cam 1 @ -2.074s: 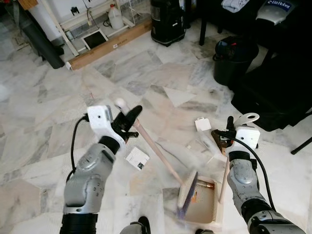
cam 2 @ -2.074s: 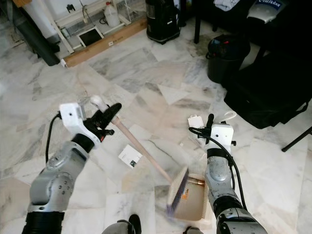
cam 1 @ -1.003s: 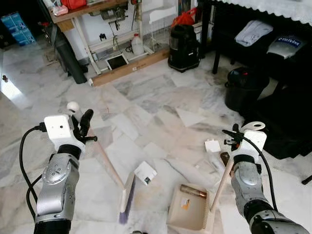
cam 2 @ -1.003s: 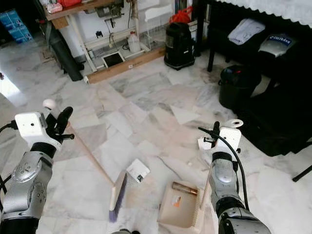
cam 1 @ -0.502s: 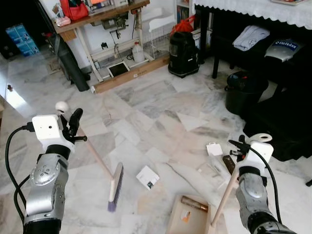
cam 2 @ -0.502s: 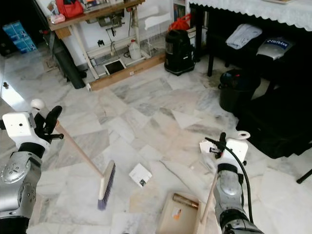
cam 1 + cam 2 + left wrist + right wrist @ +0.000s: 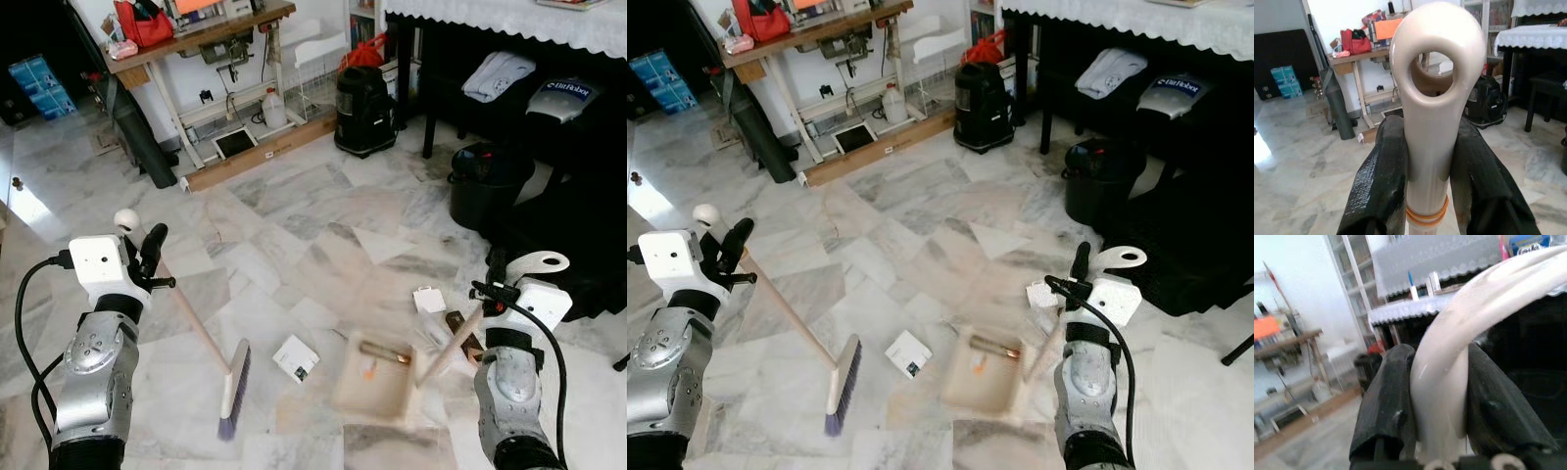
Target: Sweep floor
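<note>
Card (image 7: 296, 357) between broom (image 7: 233, 390) and dustpan (image 7: 370, 385)

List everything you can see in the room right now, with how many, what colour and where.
broom: one, pale wooden handle with purple bristles, head on the floor at the robot's left
dustpan: one, beige, on the floor at the robot's right, blurred
brown tube: one, lying in the dustpan
paper card: one, white, on the floor between broom and dustpan
white box: one, on the floor beyond the dustpan
bin: one, black, by the dark furniture at far right
vacuum cleaner: one, black, near the back wall
jug: one, white, under the workbench
left gripper: black fingers shut on the broom handle's top
right gripper: black fingers shut on the dustpan's handle
</note>
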Controlling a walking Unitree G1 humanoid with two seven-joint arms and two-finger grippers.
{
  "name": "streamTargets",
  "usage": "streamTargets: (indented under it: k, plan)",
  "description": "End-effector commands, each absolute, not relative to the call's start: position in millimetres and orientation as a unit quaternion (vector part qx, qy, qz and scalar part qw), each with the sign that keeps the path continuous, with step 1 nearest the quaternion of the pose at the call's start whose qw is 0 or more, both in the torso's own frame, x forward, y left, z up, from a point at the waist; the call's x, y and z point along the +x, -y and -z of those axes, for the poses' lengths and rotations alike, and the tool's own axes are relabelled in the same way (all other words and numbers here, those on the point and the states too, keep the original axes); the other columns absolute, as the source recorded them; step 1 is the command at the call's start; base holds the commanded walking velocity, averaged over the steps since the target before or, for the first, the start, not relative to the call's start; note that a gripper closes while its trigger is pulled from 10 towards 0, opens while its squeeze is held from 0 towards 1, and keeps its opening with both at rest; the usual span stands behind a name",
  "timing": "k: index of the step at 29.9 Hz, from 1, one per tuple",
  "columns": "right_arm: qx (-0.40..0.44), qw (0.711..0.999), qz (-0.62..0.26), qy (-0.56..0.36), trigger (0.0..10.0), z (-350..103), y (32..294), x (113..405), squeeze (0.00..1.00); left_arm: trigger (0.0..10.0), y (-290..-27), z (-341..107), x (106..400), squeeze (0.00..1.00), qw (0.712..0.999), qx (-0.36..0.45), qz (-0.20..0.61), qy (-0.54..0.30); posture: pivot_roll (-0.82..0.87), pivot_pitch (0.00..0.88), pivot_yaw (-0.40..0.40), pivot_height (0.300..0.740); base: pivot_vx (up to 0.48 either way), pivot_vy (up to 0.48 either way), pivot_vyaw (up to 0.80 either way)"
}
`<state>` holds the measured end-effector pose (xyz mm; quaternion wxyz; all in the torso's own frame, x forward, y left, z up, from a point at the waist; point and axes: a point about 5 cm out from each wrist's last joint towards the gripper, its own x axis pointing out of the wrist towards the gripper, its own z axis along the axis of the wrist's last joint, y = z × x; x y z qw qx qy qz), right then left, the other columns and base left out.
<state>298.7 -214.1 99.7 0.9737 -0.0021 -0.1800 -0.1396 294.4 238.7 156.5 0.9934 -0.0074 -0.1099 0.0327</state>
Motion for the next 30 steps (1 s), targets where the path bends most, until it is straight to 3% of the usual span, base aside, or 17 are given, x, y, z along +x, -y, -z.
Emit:
streamTargets:
  k: [1,12,30]
  plan:
    - [0.012,0.970,0.110,0.214,10.0,-116,198,303,0.00,10.0,-248,-164,293,0.00,0.991,0.019,-0.044,0.128,0.00,0.000,0.173,0.740,0.000,0.000,0.00]
    - [0.041,0.970,0.076,0.227,10.0,-136,179,304,0.00,10.0,-239,-155,292,0.00,0.989,-0.022,-0.066,0.133,-0.02,0.000,0.120,0.740,0.000,0.000,0.00]
    - [0.022,0.972,0.072,0.224,10.0,-154,191,302,0.00,10.0,-207,-141,290,0.00,0.992,-0.033,-0.010,0.122,-0.05,0.000,0.093,0.740,0.000,0.000,0.00]
